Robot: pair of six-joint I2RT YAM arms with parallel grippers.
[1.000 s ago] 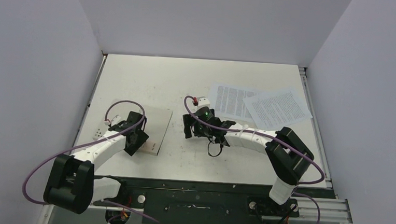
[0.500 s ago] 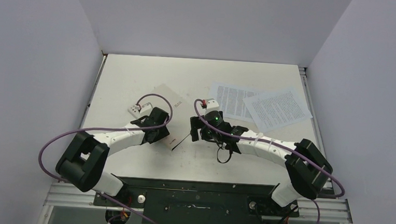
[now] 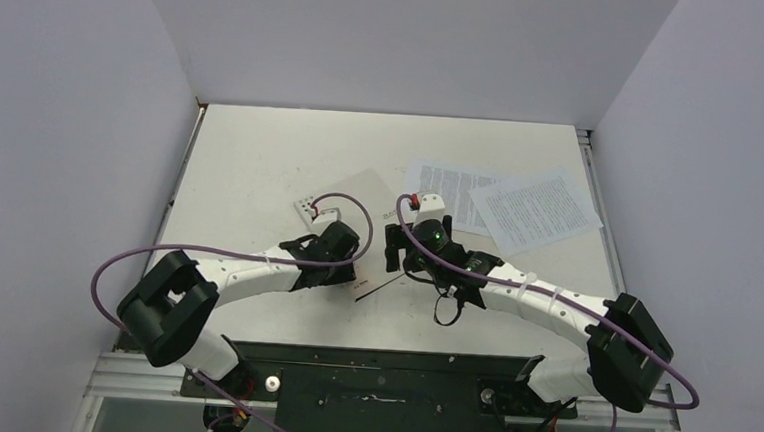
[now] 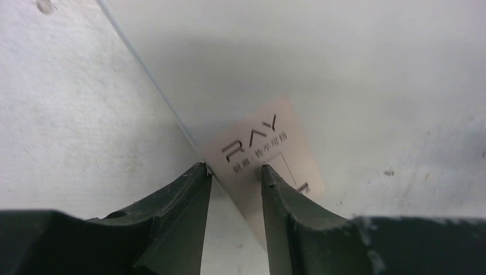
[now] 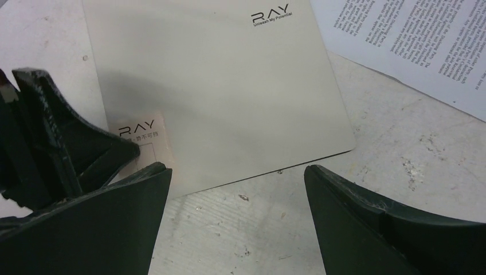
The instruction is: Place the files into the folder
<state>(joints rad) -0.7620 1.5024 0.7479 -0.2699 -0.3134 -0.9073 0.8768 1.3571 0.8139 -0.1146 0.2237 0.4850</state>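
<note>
Folder (image 3: 364, 200), seemingly light, stiff and slick, is being touched at its left edge by left hand (image 4: 235, 172); right hand (image 5: 236, 172) is hovering wide.

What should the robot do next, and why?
Probably bring the open right gripper down to the near edge of the folder and lift the cover. The folder lies closed, the left gripper touches its edge, and the files lie outside it.

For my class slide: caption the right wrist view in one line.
Open right gripper above a silver-grey RAY folder, its edge touched by the left gripper, printed sheets alongside.
</note>
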